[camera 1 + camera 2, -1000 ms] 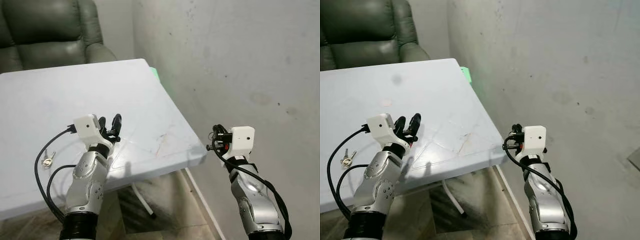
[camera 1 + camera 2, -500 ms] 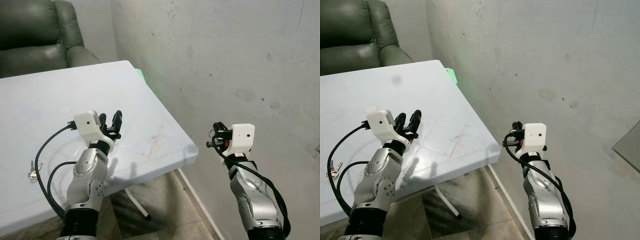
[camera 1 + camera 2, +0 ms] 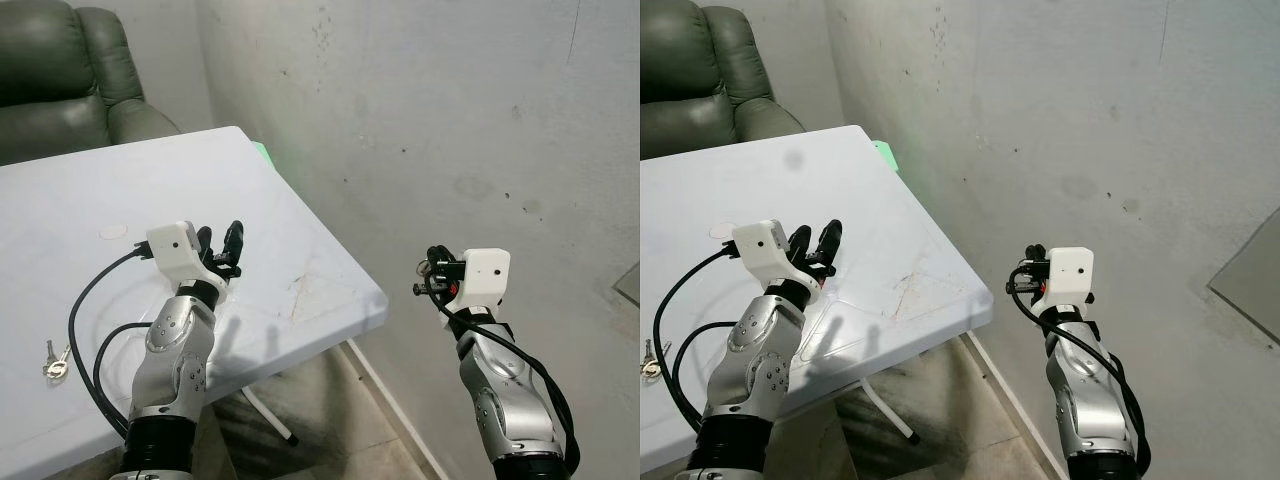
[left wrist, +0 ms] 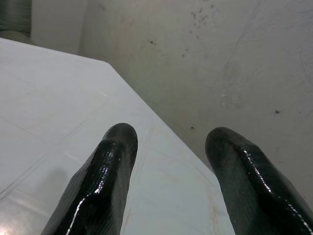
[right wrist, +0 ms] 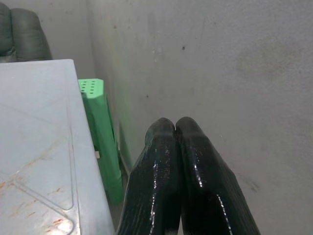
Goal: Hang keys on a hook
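A small bunch of silver keys (image 3: 55, 362) lies on the white table (image 3: 300, 230) near its front left edge. My left gripper (image 3: 222, 240) hovers over the table's middle, well to the right of the keys, open and holding nothing; its two black fingers (image 4: 112, 161) stand wide apart. My right gripper (image 3: 428, 270) hangs in the air off the table's right corner, in front of the grey wall (image 3: 450, 120). In the right wrist view its fingers (image 5: 161, 147) are pressed together with nothing between them.
A dark green armchair (image 3: 60, 60) stands behind the table. A green stool (image 5: 98, 117) sits between the table's far right side and the stained wall. The table's leg (image 3: 265, 405) reaches the tiled floor. A grey panel (image 3: 1250, 290) leans at the far right.
The whole picture has slid left as the camera turned toward the wall. Both arms hold the same pose, and the keys lie where they were on the table.
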You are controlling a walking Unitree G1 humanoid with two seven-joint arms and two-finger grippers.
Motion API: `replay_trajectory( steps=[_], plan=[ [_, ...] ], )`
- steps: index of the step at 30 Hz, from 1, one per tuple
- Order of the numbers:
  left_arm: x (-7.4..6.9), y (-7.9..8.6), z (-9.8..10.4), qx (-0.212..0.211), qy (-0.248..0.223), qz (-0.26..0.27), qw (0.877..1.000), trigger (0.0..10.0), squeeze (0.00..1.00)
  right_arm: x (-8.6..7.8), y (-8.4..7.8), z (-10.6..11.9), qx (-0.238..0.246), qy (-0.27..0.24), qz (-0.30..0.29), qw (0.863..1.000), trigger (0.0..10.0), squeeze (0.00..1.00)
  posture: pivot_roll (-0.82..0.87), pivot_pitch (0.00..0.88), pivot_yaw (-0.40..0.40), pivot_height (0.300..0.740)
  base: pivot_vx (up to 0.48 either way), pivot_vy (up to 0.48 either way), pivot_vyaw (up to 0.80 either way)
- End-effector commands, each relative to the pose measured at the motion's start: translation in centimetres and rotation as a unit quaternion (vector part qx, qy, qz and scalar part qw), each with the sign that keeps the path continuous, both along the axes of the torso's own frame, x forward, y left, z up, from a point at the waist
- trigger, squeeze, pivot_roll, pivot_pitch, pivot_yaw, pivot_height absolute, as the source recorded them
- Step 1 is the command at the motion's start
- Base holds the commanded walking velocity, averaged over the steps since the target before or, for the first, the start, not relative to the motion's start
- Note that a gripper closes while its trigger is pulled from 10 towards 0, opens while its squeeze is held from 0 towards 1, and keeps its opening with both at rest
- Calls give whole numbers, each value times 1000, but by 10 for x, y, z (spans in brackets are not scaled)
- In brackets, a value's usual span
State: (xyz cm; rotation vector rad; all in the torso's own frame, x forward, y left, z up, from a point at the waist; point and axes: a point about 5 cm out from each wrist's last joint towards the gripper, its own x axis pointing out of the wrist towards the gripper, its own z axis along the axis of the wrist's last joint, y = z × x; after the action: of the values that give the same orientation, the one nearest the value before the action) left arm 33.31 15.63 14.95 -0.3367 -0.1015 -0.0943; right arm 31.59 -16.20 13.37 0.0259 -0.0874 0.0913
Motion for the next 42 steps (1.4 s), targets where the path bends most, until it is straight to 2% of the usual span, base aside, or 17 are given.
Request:
replay_trajectory(
  steps=[1, 42],
  plan=[
    [3, -2, 4, 3, -2, -5, 1000, 10000, 0, 1, -1, 2, 4, 0, -4, 1000, 10000, 0, 156, 0, 4, 740, 0, 0, -712],
    [1, -6, 0, 1, 11, -12, 1000, 10000, 0, -4, -2, 0, 3, 4, -9, 1000, 10000, 0, 146, 0, 8, 740, 0, 0, -717]
  ],
)
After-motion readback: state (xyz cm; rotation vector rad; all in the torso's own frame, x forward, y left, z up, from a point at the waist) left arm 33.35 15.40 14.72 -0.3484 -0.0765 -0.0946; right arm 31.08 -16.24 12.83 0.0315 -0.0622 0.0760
